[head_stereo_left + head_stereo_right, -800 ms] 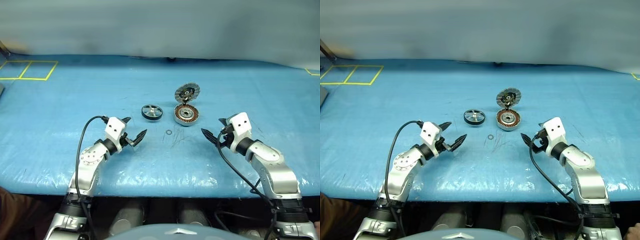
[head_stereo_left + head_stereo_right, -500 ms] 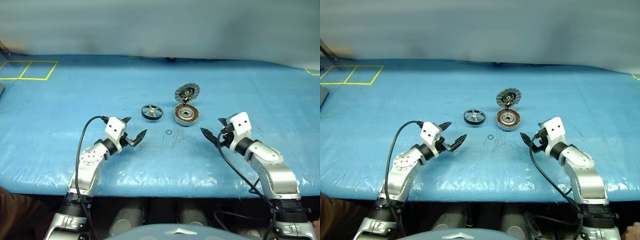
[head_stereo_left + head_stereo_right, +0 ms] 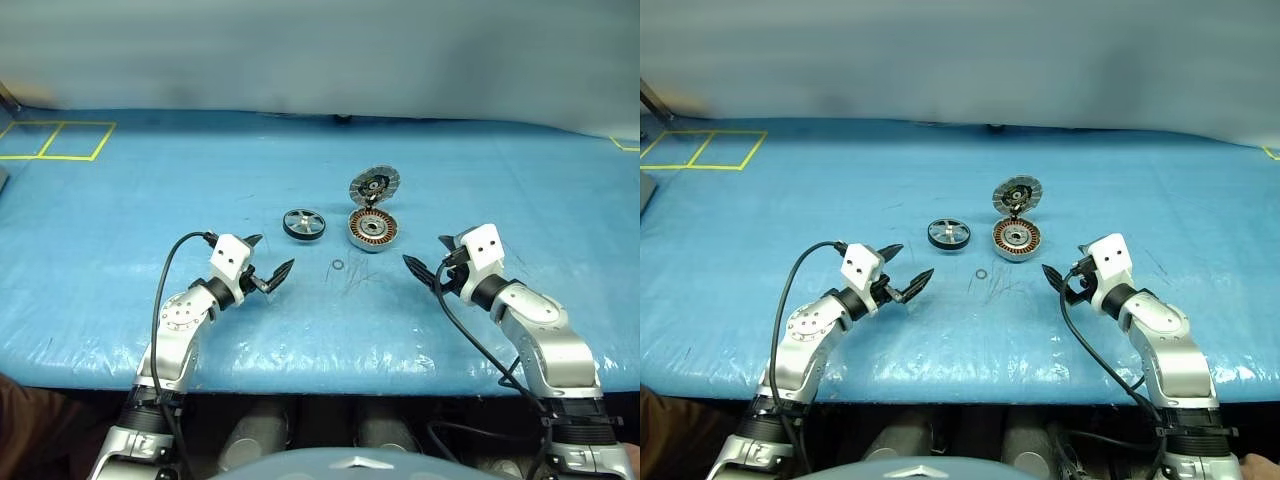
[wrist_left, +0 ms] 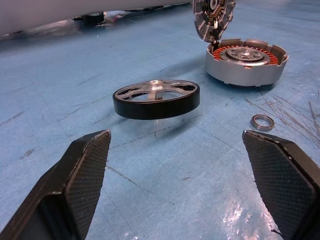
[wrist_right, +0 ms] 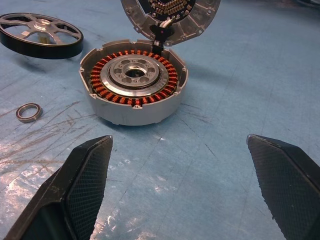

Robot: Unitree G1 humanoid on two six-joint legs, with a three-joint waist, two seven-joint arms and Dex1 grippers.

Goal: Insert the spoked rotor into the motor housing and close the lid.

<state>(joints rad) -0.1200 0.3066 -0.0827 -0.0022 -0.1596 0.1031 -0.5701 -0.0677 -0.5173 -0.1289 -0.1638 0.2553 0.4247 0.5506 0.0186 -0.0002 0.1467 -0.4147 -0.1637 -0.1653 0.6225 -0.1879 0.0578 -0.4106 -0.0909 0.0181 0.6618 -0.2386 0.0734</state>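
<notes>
Nothing is moving versus the earlier frames: left gripper [image 3: 268, 262] and right gripper [image 3: 425, 258] are still hovering spread wide, holding nothing. The black-rimmed, silver-spoked rotor [image 3: 304, 223] is lying on the blue plastic-covered table [image 3: 150, 200], just left of the silver-grey round motor housing [image 3: 373, 230] with copper windings, whose round grey lid [image 3: 375, 186] is standing hinged open. A small thin metal ring [image 3: 338, 265] is sitting nearby, with yellow tape lines [image 3: 55, 140] marking the far-left corner.

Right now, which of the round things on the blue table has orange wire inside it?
The motor housing: a silver cup ringed with copper windings, its lid standing open behind it. The spoked rotor is black-rimmed with silver spokes, and the small metal ring is bare.
</notes>
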